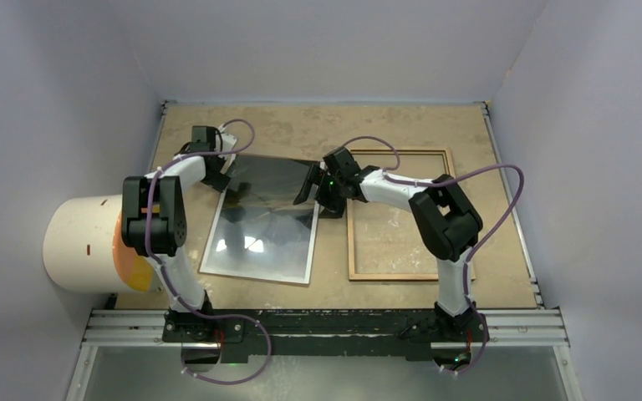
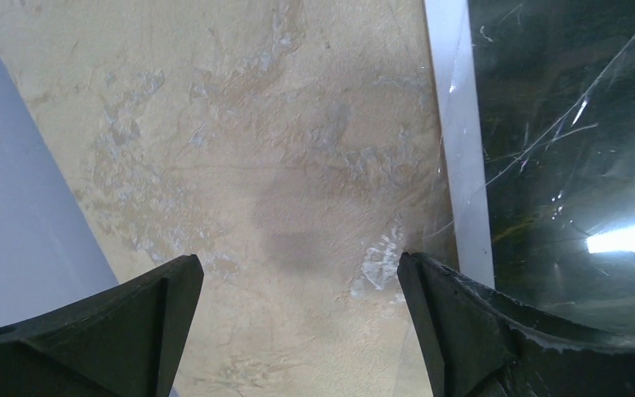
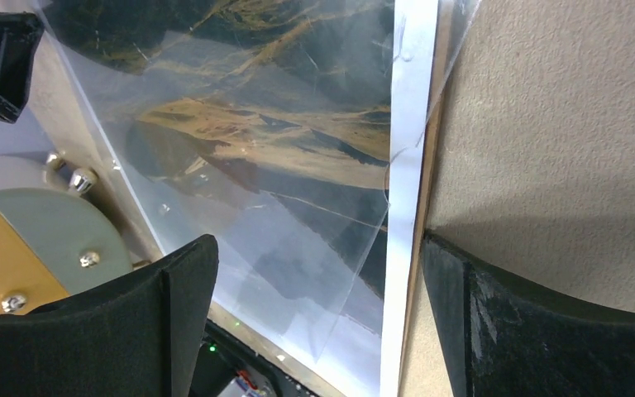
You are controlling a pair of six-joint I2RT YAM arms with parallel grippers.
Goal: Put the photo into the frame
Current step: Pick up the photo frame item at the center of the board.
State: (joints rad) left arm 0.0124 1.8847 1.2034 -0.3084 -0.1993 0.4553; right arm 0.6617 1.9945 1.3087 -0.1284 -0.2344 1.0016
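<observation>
Photo [image 1: 263,221] lies centre-left in top view on the table [image 1: 301,134], outside the frame [image 1: 350,242], which sits just to its right, wood side up. R arm crosses the frame's upper-left corner. White drum [image 1: 84,242] at far left.

Right gripper [image 1: 311,188] at photo's upper-right corner and left gripper [image 1: 217,175] at its upper-left; both spread wide, grasping nothing.

The wrist views show white border and creased clear film over the dark mtn print [image 3: 281,149]. In L wrist view the left gripper [image 2: 298,273] is over bare table beside the border.
</observation>
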